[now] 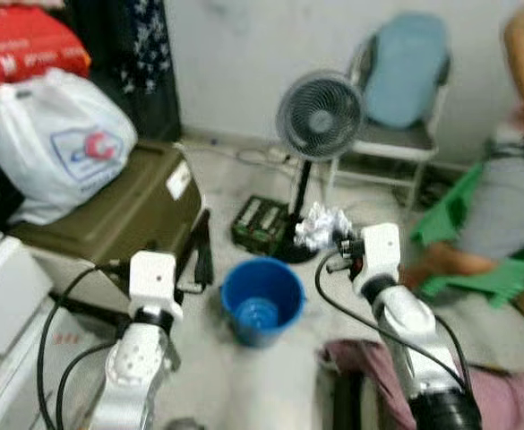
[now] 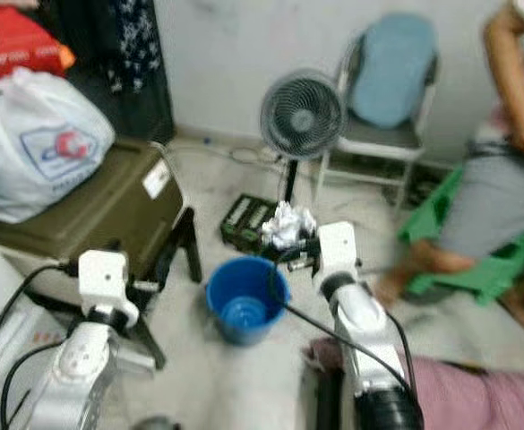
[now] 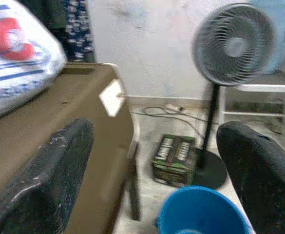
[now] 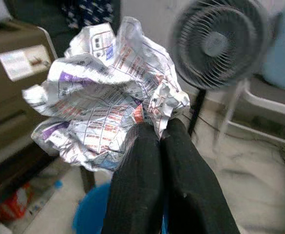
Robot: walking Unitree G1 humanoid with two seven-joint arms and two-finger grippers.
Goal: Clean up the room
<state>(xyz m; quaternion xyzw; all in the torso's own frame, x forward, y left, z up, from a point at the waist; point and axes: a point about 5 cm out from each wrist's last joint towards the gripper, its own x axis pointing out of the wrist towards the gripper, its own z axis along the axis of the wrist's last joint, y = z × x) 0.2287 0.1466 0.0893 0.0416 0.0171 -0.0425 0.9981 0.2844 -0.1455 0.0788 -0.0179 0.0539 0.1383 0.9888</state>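
Evidently mid-carry: right gripper (image 4: 154,134) pinched shut on crumpled paper (image 4: 103,97), held at two o'clock above the blue bucket (image 1: 262,300), needing a short shift over the rim before release; left gripper (image 3: 157,161) spread open, idle.

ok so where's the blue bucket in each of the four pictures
Left eye view: blue bucket on the floor, low centre, between the two arms.
Right eye view: bucket low centre, just left of the right tool holding crumpled paper.
Left wrist view: its rim at the bottom edge.
Right wrist view: a blue sliver below the paper.
Shared landmark: the standing fan.
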